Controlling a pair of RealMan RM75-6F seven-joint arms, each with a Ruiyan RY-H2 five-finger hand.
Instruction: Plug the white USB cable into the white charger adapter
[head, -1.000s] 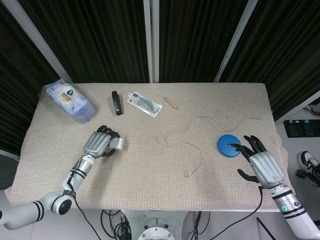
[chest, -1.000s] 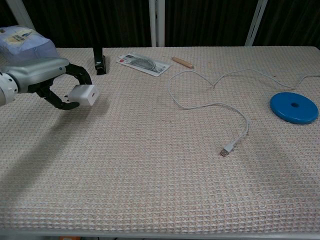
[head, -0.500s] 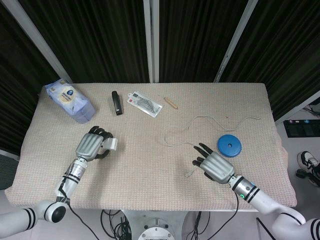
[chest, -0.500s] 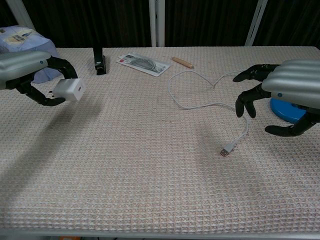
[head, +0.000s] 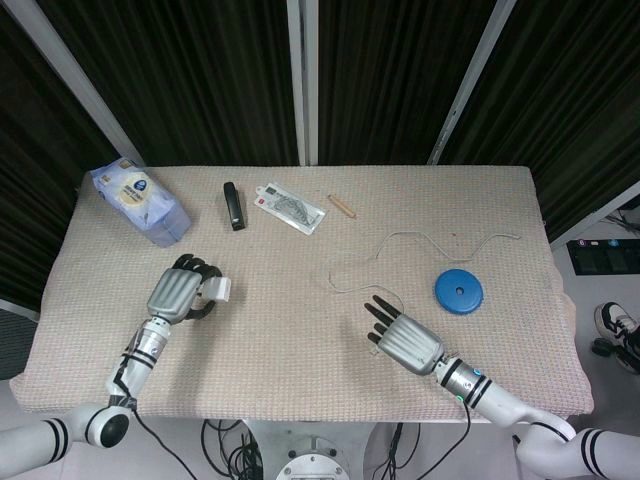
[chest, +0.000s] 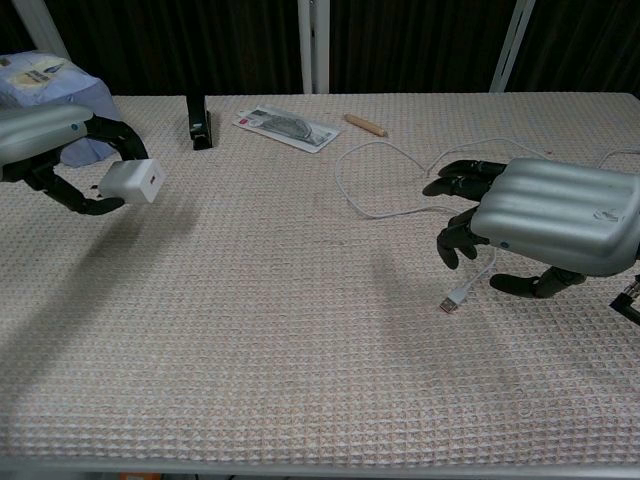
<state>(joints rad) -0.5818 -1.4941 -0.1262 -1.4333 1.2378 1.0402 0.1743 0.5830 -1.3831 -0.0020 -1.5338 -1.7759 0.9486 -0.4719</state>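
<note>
1. Two hands show in the head view. The left hand (head: 176, 294) grips the white charger (head: 218, 289) at the left side of the table (head: 300, 370), its fingers curled round the block.
2. Same view: the right hand (head: 402, 338) hangs palm-down with fingers spread and nothing in it, right by the plug end of the white cable (head: 420, 240), which shows just beside its thumb. The rest of the cable runs in loose bends up and to the right, passing above a blue disc (head: 459, 291).
3. Along the far edge lie a blue packet (head: 140, 202), a black stapler (head: 233, 205), a flat clear pouch (head: 289, 207) and a small wooden stick (head: 342, 206).
4. Chest view: the left hand (chest: 50, 150) holds the charger (chest: 130, 182) lifted clear of the cloth — a shadow falls below it.
5. Chest view: the right hand (chest: 545, 225) hovers open above the cable (chest: 390, 205), fingertips pointing left. The metal plug (chest: 456, 298) lies on the cloth just under the hand's near edge; I cannot tell whether any finger touches the cable.
</note>
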